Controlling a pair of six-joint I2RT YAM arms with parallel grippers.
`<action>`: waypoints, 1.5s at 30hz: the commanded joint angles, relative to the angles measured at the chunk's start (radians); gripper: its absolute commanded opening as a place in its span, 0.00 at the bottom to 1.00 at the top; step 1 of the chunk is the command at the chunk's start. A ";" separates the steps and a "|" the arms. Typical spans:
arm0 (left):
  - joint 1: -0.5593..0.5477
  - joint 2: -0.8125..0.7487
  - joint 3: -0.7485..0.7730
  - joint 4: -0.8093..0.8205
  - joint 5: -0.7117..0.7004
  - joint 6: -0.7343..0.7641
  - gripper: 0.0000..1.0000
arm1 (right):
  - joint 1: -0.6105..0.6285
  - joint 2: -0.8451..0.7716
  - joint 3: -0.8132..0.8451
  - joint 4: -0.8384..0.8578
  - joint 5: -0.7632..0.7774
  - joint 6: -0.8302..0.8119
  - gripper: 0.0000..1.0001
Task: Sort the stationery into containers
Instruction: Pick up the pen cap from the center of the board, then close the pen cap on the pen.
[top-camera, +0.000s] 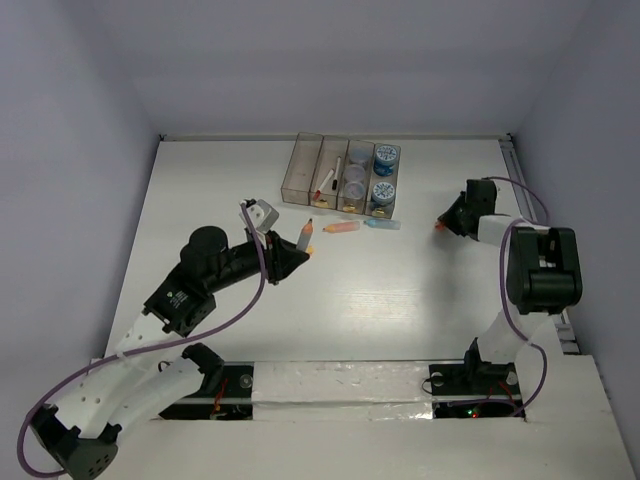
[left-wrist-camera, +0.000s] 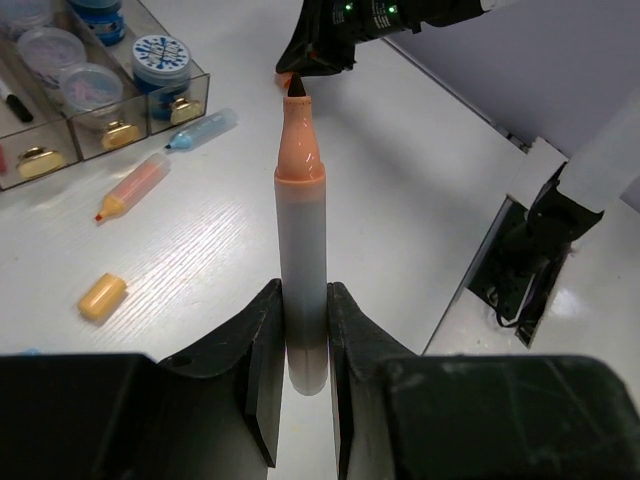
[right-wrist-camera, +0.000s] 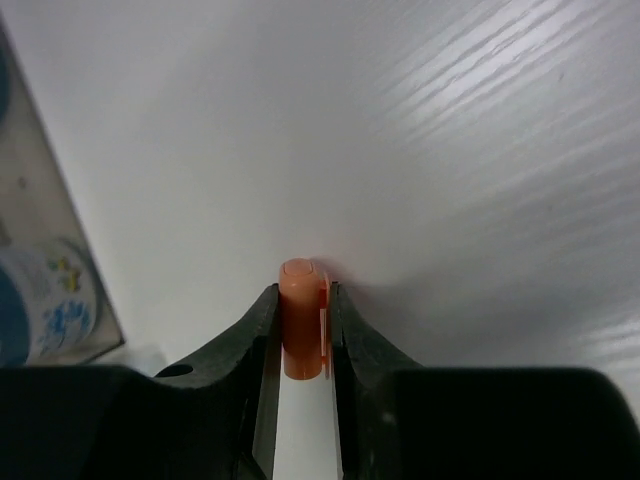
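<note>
The white worktop (top-camera: 400, 300) is carrying four joined bins (top-camera: 300, 170) at its far side. My left arm (top-camera: 215, 265) is reaching toward them, and my left claw (left-wrist-camera: 305, 300) is clamping a grey marker (left-wrist-camera: 303, 250), orange tip outermost. My right arm (top-camera: 540, 265) is bending inward, and my right claw (right-wrist-camera: 303, 305) is pinching an orange cap (right-wrist-camera: 297, 300) well right of the bins. An orange marker (top-camera: 340, 228) and a blue marker (top-camera: 382, 225) are lying just before the bins, between my claws. Three clear jars (top-camera: 354, 172) and two blue jars (top-camera: 386, 155) are filling the two right bins, two pens (top-camera: 325, 182) the second. One orange stub (left-wrist-camera: 102, 297) is lying near my left claw.
</note>
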 joint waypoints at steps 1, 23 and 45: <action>0.001 0.023 0.019 0.093 0.096 -0.027 0.00 | -0.003 -0.145 -0.080 0.168 -0.152 -0.031 0.07; 0.001 0.158 0.016 0.742 0.329 -0.483 0.00 | 0.521 -0.516 -0.131 1.118 -0.554 0.327 0.00; 0.029 0.195 -0.036 0.792 0.358 -0.501 0.00 | 0.659 -0.427 -0.019 1.322 -0.554 0.403 0.00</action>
